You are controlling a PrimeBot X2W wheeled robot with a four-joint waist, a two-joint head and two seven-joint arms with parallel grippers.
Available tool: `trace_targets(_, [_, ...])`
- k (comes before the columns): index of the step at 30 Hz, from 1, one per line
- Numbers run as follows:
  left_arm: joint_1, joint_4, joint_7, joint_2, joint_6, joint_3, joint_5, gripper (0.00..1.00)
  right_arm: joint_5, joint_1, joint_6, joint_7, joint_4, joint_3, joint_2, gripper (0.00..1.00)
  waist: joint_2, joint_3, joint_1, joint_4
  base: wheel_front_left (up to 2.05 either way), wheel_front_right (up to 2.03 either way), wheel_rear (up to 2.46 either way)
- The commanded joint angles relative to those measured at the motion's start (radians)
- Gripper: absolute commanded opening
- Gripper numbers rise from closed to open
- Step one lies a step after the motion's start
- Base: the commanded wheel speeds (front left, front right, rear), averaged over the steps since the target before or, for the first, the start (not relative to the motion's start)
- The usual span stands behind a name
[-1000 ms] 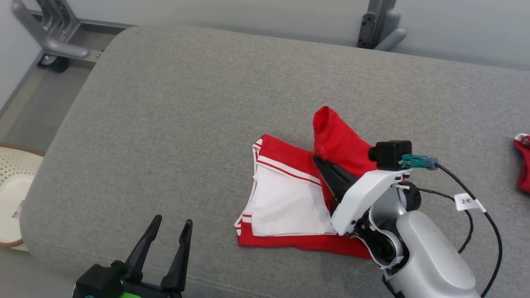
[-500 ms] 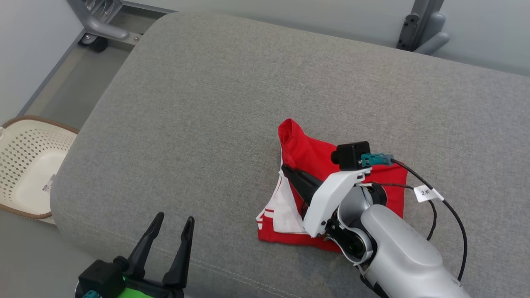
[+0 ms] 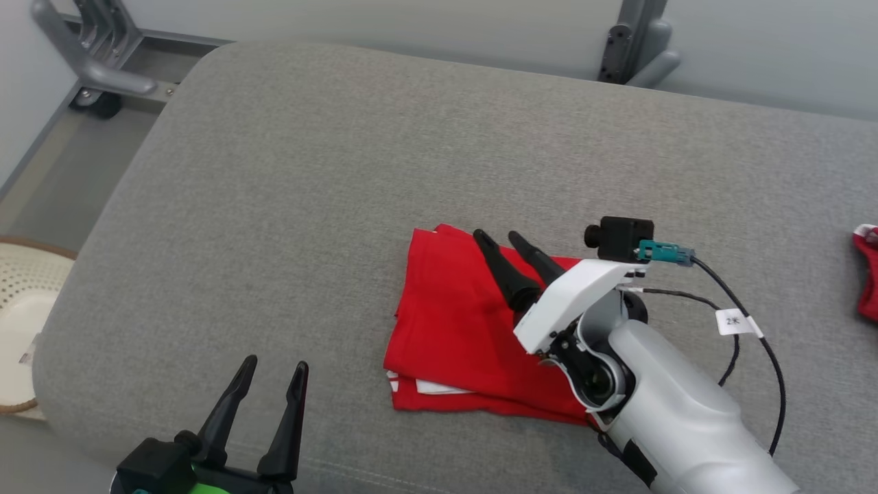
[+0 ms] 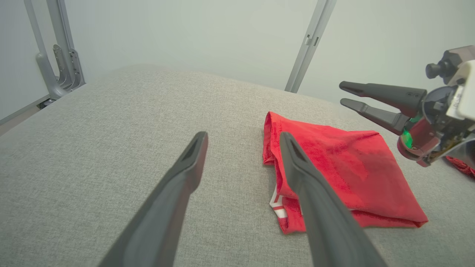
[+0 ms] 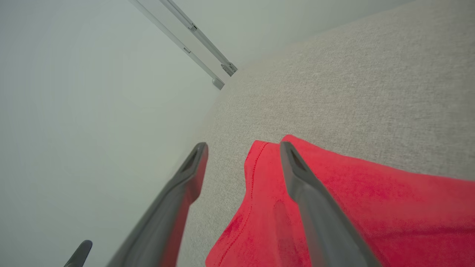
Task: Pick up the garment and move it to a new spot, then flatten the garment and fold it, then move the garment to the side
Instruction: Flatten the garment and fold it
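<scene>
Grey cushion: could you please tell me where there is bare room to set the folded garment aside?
The widest bare stretch of the grey cushion lies between the folded red garment and its left edge, ahead of the left gripper. The far strip is bare too. The right is crowded: the right gripper over the garment, and another red cloth.

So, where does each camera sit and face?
Head view: on head, looks down at folded red garment on grey cushion; left gripper, right gripper show.
Left wrist view: on left wrist, looks along own fingers toward garment.
Right wrist view: on right wrist, looks along own fingers at garment's edge.
Shared: head and left wrist views both show the open right gripper above the garment.
</scene>
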Motion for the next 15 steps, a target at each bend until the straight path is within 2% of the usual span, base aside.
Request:
trace_targets(1, [0.014, -0.004, -0.003, -0.005, 0.0, 0.01, 0.008, 1.0, -0.026, 0.001, 0.0, -0.016, 0.005, -0.018, -0.005, 1.0, 0.0, -0.023, 0.0, -0.062, 0.0, 0.0, 0.0])
trace_targets(6, [0.035, -0.005, -0.003, -0.018, 0.0, 0.05, 0.006, 1.0, -0.201, 0.062, 0.0, -0.08, -0.018, -0.098, -0.014, 1.0, 0.0, -0.044, 0.0, -0.143, 0.0, 0.0, 0.0])
trace_targets(15, [0.061, 0.009, -0.003, -0.042, 0.001, 0.145, 0.019, 1.0, -0.414, 0.289, 0.0, -0.18, -0.164, -0.275, -0.017, 1.0, 0.0, -0.087, 0.0, -0.243, 0.0, 0.0, 0.0])
